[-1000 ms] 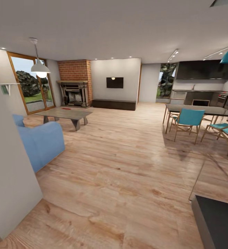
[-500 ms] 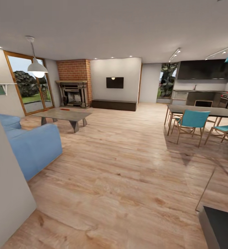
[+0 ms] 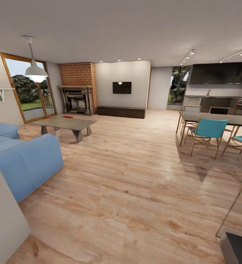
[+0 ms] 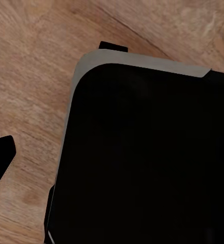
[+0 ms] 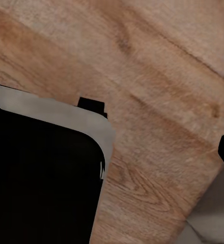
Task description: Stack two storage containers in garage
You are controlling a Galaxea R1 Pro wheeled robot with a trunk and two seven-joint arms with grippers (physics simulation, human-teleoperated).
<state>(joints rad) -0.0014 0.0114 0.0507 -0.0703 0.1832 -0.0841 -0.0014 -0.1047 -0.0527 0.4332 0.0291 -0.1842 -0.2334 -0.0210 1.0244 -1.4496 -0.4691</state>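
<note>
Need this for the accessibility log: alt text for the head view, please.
An open-plan living room with a light wood plank floor: a blue sofa at near left, a low coffee table beyond it bearing a small red item, a brick fireplace behind. A dining table with teal chairs stands at right, before a dark kitchen.

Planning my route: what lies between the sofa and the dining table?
In the head view, only bare wood floor lies between the sofa and the dining table.

A brick fireplace stands at the far wall. Right of it hangs a wall television; well right of that, a dark dining table with teal chairs beside it.
</note>
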